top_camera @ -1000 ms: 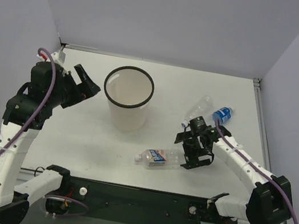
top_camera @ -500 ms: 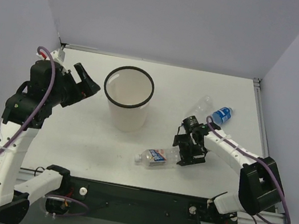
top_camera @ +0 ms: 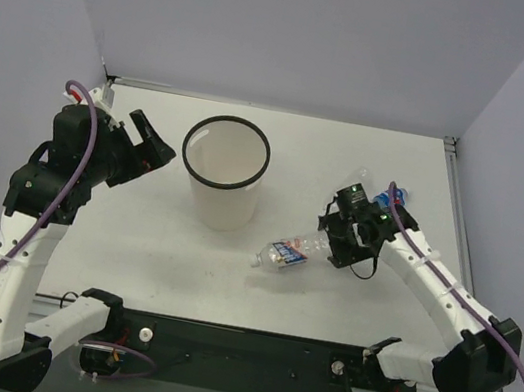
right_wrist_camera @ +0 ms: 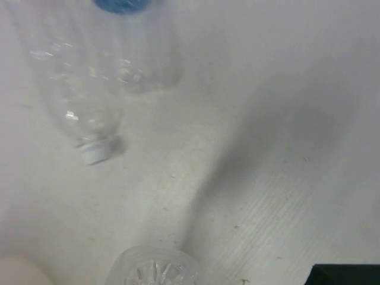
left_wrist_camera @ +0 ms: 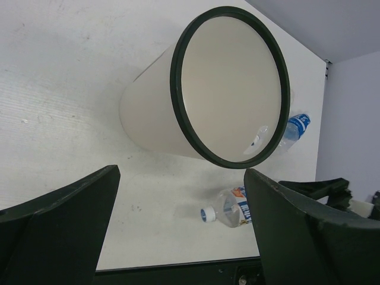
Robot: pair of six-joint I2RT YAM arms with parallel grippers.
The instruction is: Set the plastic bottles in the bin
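The white bin [top_camera: 220,189] with its black rim stands upright at centre left. My right gripper [top_camera: 332,246] is shut on the base end of the plastic bottle with the blue-and-red label [top_camera: 289,252], which slants with its cap towards the near left. That bottle's clear base [right_wrist_camera: 153,272] shows at the bottom edge of the right wrist view. Behind the gripper lie the plain bottle [top_camera: 355,181] with a white cap [right_wrist_camera: 95,151] and the blue-wrapped bottle [top_camera: 393,195]. My left gripper [top_camera: 155,143] hangs open and empty, left of the bin [left_wrist_camera: 154,113].
The white table [top_camera: 133,234] is closed in by grey walls at the left, back and right. A black rail [top_camera: 244,355] with both arm bases runs along the near edge. The right arm's purple cable [top_camera: 483,321] loops over the table's right side.
My right gripper has shut on the labelled bottle and drawn it back and to the right, tilting it. The left arm has not moved.
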